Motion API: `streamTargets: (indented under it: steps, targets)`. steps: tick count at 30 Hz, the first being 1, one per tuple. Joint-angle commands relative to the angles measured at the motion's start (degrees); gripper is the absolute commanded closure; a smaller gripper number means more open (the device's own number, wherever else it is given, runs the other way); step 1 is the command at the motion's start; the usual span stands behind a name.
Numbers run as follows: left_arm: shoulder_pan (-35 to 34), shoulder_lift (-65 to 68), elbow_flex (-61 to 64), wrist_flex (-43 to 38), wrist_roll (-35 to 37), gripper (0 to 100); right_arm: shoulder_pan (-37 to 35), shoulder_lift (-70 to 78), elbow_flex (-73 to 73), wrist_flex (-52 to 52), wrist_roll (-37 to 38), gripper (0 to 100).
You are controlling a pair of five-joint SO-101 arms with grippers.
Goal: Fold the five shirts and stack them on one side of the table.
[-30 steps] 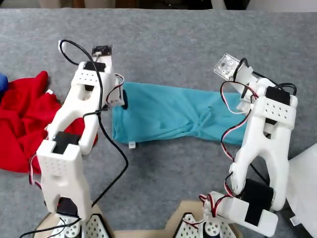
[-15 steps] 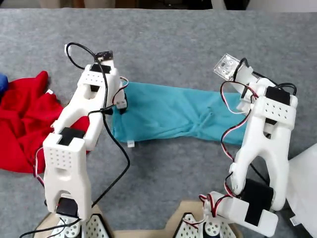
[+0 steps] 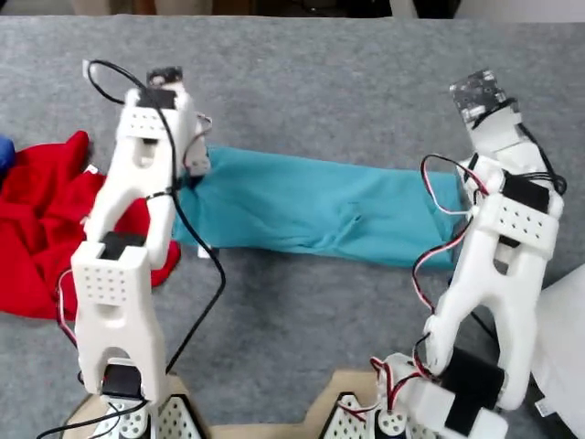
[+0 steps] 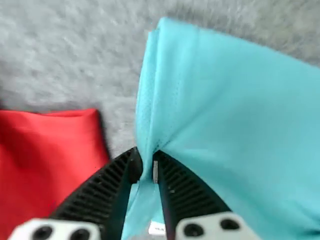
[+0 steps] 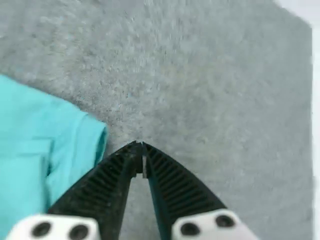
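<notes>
Across the middle of the high view, on the grey table [image 3: 320,82]: teal shirt [image 3: 311,206], laid out as a long flat band from one arm to the other, with a few creases near its centre. At the band's left end, left gripper [image 4: 147,167], seen close in the left wrist view: jaws nearly closed, pinching a bunched fold of the shirt's edge, cloth fanning out towards the upper right of that frame. Just below the jaws there, a small white tag [image 4: 157,229] on the shirt's hem. Left of the band in the high view, red shirt [image 3: 41,229], crumpled in a heap and partly under the left arm; from the wrist, a smooth red patch at lower left, apart from the teal by a strip of grey. At the far left edge from above, a blue scrap [image 3: 5,151]. At the band's right end, right gripper [image 5: 141,152]: tips together in the right wrist view, resting over bare grey just beside the shirt's rounded edge at the left of that frame; no cloth is caught between them. From above, that end hidden under the arm itself. In the lower right corner of the high view, white cloth [image 3: 562,338], beside the right arm's base.
</notes>
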Motion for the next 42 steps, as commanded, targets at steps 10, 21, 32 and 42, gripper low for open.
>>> streamTargets:
  steps: [10,21,32,42]
  targets:
    - [7.56,-0.57,-20.40,11.08,-3.52,98,10.24,19.38,-12.97,-8.09,-20.92,99.4]
    - [26.99,5.85,-25.41,5.27,4.40,98,15.43,23.08,-16.04,-10.20,-11.87,99.4]
    - [35.52,18.07,-43.25,0.18,9.23,98,23.52,23.16,-17.01,-14.15,-12.31,99.4]
    - [41.67,18.59,-43.96,-9.14,11.60,98,22.64,23.25,-16.75,-14.24,-12.31,99.4]
